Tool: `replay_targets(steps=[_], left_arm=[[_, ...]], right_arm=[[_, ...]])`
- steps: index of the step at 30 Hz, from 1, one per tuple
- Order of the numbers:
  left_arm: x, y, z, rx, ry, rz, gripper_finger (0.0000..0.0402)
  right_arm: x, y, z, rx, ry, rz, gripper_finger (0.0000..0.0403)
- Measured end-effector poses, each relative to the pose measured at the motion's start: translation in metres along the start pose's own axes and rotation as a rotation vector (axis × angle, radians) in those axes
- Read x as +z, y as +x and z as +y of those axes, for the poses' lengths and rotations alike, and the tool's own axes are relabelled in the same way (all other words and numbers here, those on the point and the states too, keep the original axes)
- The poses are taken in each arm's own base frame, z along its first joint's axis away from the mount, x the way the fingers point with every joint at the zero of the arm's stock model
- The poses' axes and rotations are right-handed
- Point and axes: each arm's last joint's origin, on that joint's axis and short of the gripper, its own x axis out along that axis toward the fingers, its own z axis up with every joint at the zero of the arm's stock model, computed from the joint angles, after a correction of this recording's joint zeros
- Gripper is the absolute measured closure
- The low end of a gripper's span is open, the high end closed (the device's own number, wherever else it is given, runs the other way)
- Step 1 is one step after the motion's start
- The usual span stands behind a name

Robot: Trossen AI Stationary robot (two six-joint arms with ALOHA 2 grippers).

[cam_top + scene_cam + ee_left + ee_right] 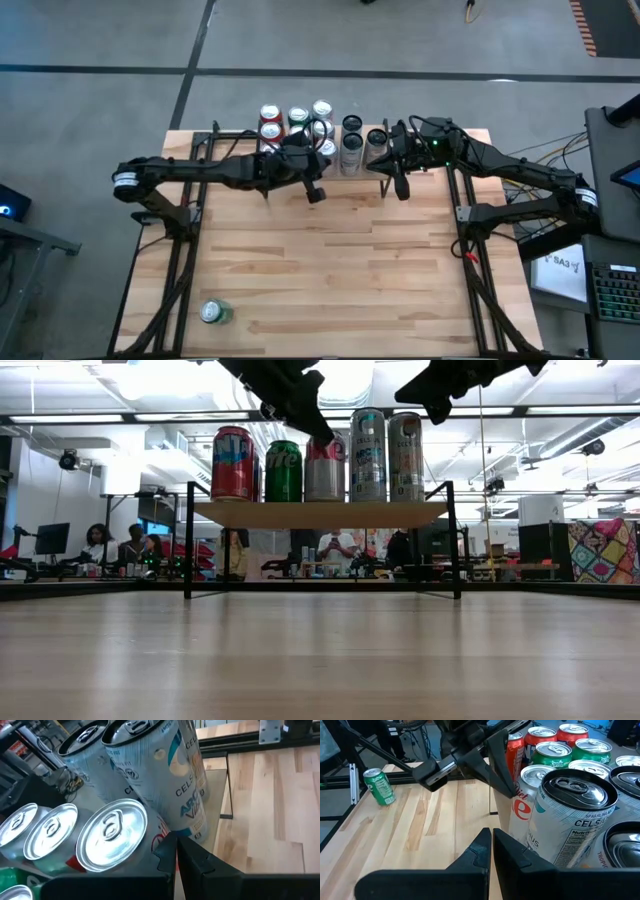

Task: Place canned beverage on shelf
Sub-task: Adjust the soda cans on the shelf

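The shelf (320,513) stands at the table's far side on thin black legs and bears several upright cans (284,470), red, green and tall white ones (368,455). My left gripper (315,190) is shut and empty, just off the shelf's near edge, beside a white-and-red can (112,835). My right gripper (400,185) is shut and empty, off the near edge by the tall white cans (570,815). A green can (214,312) stands alone at the table's near left corner; it also shows in the right wrist view (379,785).
Both arms reach in over the middle of the table from its left and right sides. The black frame rails (180,250) run along both table sides. The wooden tabletop (330,270) spreads between the shelf and the near edge. People sit in the room behind.
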Motion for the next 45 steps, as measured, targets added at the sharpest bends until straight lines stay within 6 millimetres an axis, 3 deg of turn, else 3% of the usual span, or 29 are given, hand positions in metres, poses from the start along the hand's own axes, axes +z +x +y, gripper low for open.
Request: replay_targets(steps=[7, 12, 17, 21, 33, 38, 45], left_arm=[[0.0, -0.008, 0.004, -0.005, 0.011, 0.025, 0.0402], [0.017, -0.028, 0.016, -0.005, 0.023, 0.017, 0.0402], [0.038, -0.043, 0.039, 0.026, 0.106, 0.003, 0.0402], [0.044, -0.045, 0.066, 0.05, 0.18, 0.02, 0.0402], [0.013, -0.032, 0.167, 0.056, 0.114, 0.08, 0.0402], [0.003, -0.021, 0.187, 0.058, 0.083, 0.063, 0.0402], [-0.003, -0.002, 0.195, 0.061, 0.113, 0.096, 0.0402]], right_arm=[[0.0, 0.0, 0.0, 0.0, 0.0, 0.0, 0.0394], [0.0, 0.0, 0.0, 0.0, 0.0, 0.001, 0.0394], [-0.001, 0.0, 0.0, 0.001, 0.002, 0.005, 0.0394], [-0.001, 0.0, 0.0, 0.0, 0.002, 0.006, 0.0394], [0.0, 0.0, 0.0, -0.002, 0.012, 0.005, 0.0394], [0.0, 0.0, 0.0, -0.002, 0.012, 0.0, 0.0394], [0.0, 0.0, 0.0, -0.003, 0.022, -0.001, 0.0394]])
